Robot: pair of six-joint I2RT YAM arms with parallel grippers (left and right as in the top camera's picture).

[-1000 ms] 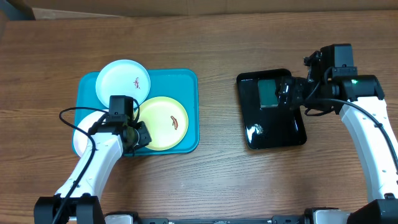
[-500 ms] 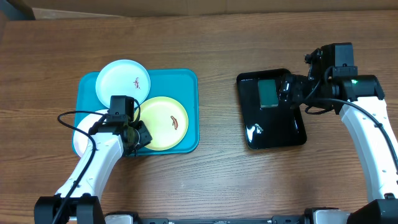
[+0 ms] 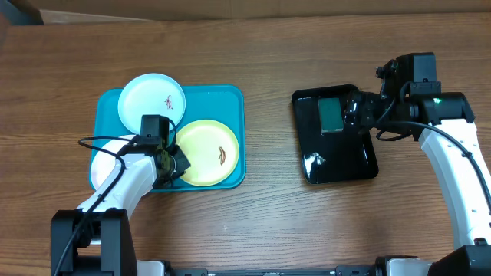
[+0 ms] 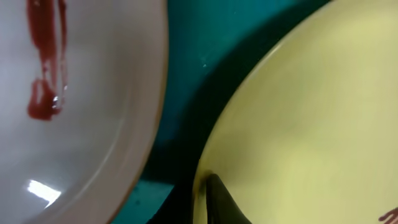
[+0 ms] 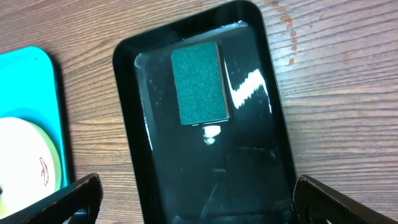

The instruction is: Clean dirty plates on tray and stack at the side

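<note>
Three plates — two trays — one sponge.

Yellow plate, teal tray

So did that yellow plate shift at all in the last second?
Yes. The yellow plate has slid slightly to the right, closer to the right rim of the teal tray, and its smear has turned.

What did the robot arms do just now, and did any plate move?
The left gripper crept right at the rim of the yellow plate, and that plate slid slightly right and turned. Whether it is gripped, I cannot tell. The right gripper, pale blue plate, white plate, teal tray, black tray and sponge stayed put.
</note>
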